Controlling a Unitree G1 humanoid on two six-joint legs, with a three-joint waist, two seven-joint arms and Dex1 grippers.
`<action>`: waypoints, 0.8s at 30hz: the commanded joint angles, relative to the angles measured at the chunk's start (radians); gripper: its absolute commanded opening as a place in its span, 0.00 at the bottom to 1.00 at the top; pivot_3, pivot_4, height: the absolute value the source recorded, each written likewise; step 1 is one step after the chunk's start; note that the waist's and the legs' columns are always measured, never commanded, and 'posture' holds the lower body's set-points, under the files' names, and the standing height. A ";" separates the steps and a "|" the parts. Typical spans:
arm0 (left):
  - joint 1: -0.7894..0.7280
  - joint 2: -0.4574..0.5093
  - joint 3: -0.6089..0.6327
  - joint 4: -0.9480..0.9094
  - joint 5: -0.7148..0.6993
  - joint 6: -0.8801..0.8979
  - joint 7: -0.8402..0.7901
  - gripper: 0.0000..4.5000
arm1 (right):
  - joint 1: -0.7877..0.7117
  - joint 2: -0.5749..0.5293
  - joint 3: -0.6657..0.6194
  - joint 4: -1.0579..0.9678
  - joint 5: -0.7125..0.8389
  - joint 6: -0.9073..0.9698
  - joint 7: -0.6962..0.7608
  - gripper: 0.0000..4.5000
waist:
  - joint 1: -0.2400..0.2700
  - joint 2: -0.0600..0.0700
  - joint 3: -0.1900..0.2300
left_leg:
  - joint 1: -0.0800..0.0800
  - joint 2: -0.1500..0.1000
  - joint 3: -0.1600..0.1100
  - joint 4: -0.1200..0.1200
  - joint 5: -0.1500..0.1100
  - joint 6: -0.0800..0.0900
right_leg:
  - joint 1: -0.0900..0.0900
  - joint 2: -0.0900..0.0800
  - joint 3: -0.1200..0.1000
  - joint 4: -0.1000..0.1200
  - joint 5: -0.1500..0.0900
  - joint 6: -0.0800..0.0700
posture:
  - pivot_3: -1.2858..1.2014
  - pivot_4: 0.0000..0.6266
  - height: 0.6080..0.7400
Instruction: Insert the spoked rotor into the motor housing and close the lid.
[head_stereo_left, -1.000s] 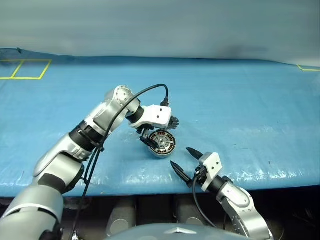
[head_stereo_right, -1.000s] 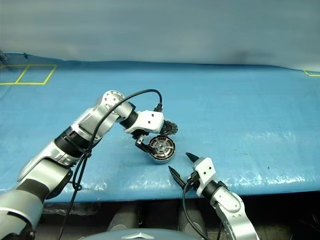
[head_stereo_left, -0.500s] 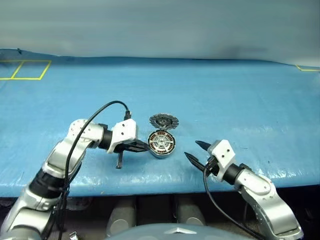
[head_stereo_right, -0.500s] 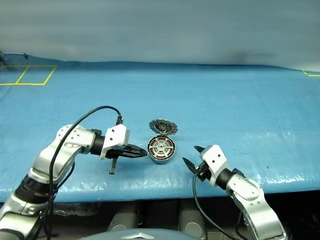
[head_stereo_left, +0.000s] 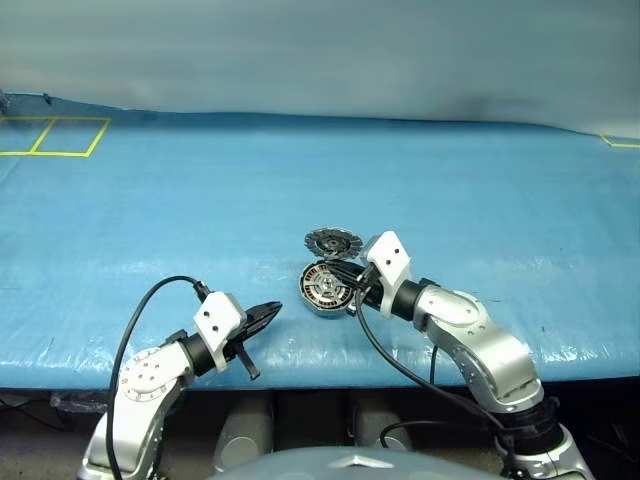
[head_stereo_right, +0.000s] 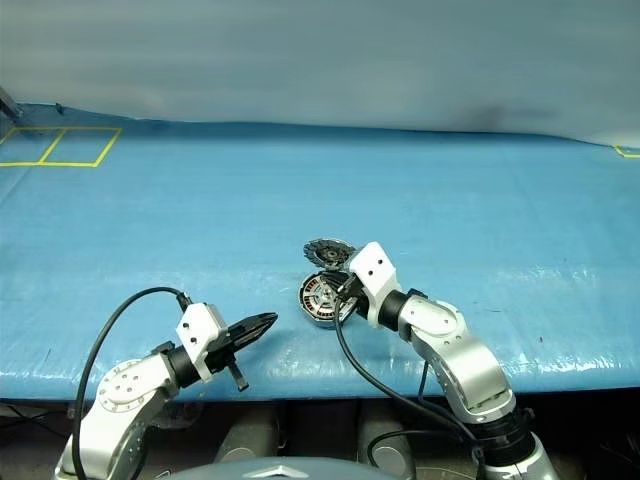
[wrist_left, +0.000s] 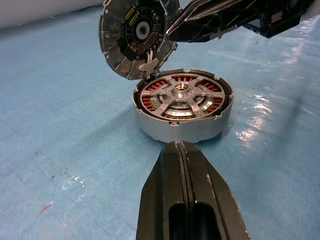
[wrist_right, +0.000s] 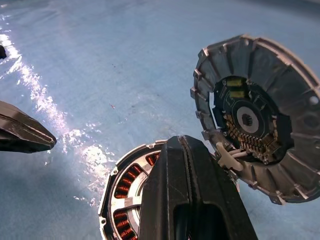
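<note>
On the blue sheet (head_stereo_left: 150, 220), just ahead of the right gripper (head_stereo_left: 343, 277), sits 1 motor housing (wrist_left: 182, 117), a round cup resting flat with its open mouth facing up. Inside it lies 1 spoked rotor (wrist_left: 182, 96), flat and level, hub up, with copper windings showing between its spokes. There is 1 lid (wrist_left: 136, 36), standing open and tilted up from the hinge on the housing's far edge, its dark ribbed inner face turned back toward the robot. The right gripper's 2 black fingers are pressed together with nothing between them; their tips reach over the housing's rim, close beside the raised lid, and whether they touch it cannot be told. The left gripper (head_stereo_left: 268, 313) also has its 2 fingers together and empty, pointing toward the housing, which lies ahead of its tips and apart from them, near the sheet's front edge.
</note>
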 joint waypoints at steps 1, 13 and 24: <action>0.024 -0.049 -0.008 -0.038 -0.023 -0.059 0.059 0.00 | -0.031 0.011 0.015 0.047 -0.010 -0.023 0.016 0.00 | -0.001 0.000 0.000 | 0.000 0.000 0.000 0.000 0.000 0.000 | 0.000 0.000 0.000 0.000 0.000 0.000 | 0.52 0.24 1.00; 0.006 -0.066 -0.005 0.224 -0.027 -0.285 0.050 0.00 | -0.053 -0.022 0.040 0.036 -0.005 0.025 0.068 0.00 | -0.009 0.001 -0.001 | 0.001 -0.004 0.001 -0.003 0.000 0.000 | -0.001 0.001 0.000 0.000 0.000 0.000 | 0.52 0.24 1.00; -0.063 -0.098 -0.011 0.467 -0.045 -0.477 0.012 0.00 | -0.044 -0.555 -0.125 -0.168 0.040 0.130 0.331 0.00 | 0.003 0.001 -0.001 | -0.002 -0.005 0.001 -0.002 -0.003 0.002 | 0.000 -0.001 -0.003 -0.006 0.000 0.000 | 0.52 0.24 1.00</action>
